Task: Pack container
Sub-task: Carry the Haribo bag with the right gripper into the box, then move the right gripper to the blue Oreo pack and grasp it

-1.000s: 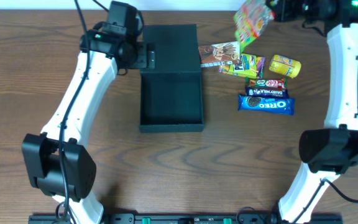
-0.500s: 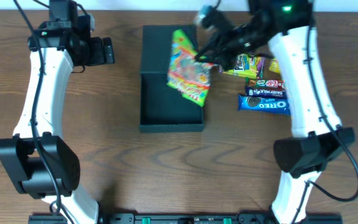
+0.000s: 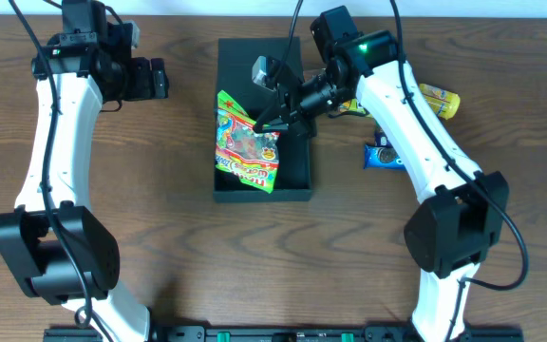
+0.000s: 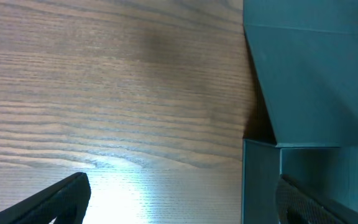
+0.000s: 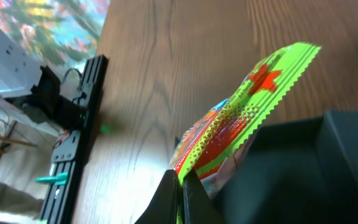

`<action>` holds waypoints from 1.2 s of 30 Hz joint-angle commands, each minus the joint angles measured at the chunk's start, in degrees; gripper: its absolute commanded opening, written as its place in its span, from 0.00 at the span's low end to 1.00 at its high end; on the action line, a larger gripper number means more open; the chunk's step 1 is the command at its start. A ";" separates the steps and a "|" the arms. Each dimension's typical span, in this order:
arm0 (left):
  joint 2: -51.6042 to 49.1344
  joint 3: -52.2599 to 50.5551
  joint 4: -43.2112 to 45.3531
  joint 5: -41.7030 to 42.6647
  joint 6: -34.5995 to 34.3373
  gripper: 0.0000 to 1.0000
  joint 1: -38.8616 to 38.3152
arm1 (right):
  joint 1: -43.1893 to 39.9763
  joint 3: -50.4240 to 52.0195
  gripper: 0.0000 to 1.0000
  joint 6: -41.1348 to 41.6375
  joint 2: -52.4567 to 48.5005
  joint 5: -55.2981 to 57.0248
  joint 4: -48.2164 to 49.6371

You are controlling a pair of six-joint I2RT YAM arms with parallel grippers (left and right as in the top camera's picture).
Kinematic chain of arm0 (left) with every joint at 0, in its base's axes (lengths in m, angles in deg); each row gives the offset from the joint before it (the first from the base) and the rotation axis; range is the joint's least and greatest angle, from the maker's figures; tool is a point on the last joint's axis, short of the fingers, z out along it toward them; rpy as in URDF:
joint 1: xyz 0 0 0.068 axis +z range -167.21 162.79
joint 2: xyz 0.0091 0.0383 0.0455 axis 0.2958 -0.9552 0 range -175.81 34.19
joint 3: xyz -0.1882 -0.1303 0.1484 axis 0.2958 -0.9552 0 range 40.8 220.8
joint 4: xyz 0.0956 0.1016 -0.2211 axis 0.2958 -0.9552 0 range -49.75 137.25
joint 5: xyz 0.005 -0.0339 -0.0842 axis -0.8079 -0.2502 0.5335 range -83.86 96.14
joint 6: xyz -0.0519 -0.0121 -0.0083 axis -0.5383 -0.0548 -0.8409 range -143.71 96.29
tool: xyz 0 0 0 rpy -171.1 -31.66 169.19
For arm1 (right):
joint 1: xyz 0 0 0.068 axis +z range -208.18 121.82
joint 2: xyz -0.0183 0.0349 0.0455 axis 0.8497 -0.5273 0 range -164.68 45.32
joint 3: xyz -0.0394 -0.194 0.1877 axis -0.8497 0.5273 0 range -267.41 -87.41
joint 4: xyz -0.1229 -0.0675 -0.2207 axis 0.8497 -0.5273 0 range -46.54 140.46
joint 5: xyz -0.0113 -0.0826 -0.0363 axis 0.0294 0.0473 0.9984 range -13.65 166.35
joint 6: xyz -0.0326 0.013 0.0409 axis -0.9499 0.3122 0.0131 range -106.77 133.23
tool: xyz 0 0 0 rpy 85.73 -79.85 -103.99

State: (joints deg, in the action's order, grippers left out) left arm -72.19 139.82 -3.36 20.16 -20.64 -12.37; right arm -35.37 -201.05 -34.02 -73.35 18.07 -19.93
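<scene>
The container [image 3: 259,195] is a dark box lying open at the table's middle, its flap lid folded back toward the far edge. My right gripper [image 3: 266,122] is shut on the top edge of a green and red candy packet [image 3: 247,152], which hangs over the box's left half and reaches down into it. The right wrist view shows the fingertips [image 5: 180,186] pinched on the packet's [image 5: 241,118] crimped edge, with the container's wall [image 5: 303,174] beside it. My left gripper [image 3: 160,79] stands open and empty left of the lid. In its own view the left gripper [image 4: 185,202] faces bare wood, the container [image 4: 309,87] to the right.
Several snack packets lie right of the box, partly under my right arm, among them a yellow one [image 3: 440,98] and a blue Oreo pack [image 3: 383,157]. A rail runs along the table's near edge [image 5: 73,137].
My right arm has swung in from the back right with the candy packet and lowered it over the box. My left arm has drawn back leftward, away from the lid.
</scene>
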 commanded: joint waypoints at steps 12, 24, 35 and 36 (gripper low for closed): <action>1.16 0.24 -1.33 0.68 0.81 0.95 0.39 | -1.92 -1.95 0.99 32.30 -2.73 10.56 12.81; 1.16 0.24 -4.48 1.14 0.79 0.95 0.39 | -5.18 -1.99 0.99 72.98 -2.29 51.08 1.25; 1.16 0.24 -4.48 3.58 0.81 0.95 0.39 | -16.41 -0.37 0.99 99.43 -2.36 50.99 -7.52; 1.14 0.24 -4.50 3.58 0.81 0.95 0.39 | -16.81 0.11 0.99 101.44 -2.36 50.99 -7.67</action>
State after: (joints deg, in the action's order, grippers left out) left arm -72.22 139.82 -7.82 22.72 -20.62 -12.37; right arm -51.59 -201.97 58.85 -75.49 68.30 -27.25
